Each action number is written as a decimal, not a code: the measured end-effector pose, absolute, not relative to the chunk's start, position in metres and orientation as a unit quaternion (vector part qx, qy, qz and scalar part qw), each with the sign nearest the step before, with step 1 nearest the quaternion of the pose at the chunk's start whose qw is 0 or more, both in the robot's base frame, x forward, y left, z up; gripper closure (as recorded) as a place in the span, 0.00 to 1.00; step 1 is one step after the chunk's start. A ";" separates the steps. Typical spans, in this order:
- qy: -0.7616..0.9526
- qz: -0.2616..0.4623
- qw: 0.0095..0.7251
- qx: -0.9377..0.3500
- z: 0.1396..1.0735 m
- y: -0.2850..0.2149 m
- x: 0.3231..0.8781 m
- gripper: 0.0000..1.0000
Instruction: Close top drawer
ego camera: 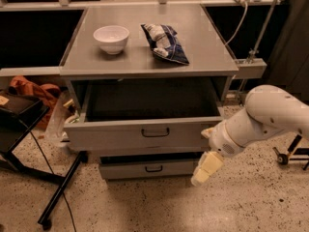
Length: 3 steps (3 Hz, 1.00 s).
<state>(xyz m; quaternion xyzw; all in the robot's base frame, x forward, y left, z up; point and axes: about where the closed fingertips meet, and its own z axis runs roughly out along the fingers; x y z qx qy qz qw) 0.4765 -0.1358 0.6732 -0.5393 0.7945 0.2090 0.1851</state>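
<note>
The top drawer (111, 135) sits mid-frame under the counter (203, 52), pulled partway out, its front proud of the lower drawer (120, 169). The pincer (204, 167) hangs at lower right, just beside the front's right end; it is apart. The closing push seems in hand. Next, it calls for a straight shove on the front until flush.

On the bench (212, 57), the bowl (111, 37) sits left of the snack bag (164, 43), both around the middle. Under the bench top, the top drawer (120, 135) juts forward, part open, above a lower drawer (145, 168). The gripper (202, 174) hangs by the top drawer's right front corner, before the lower drawer's right end. A stand (19, 112) is left of the bench.
</note>
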 end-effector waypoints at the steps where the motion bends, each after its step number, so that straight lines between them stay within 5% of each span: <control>1: 0.794 0.209 0.185 -0.539 0.673 -0.136 0.477 0.00; 3: 0.781 0.216 0.233 -0.538 0.674 -0.139 0.497 0.00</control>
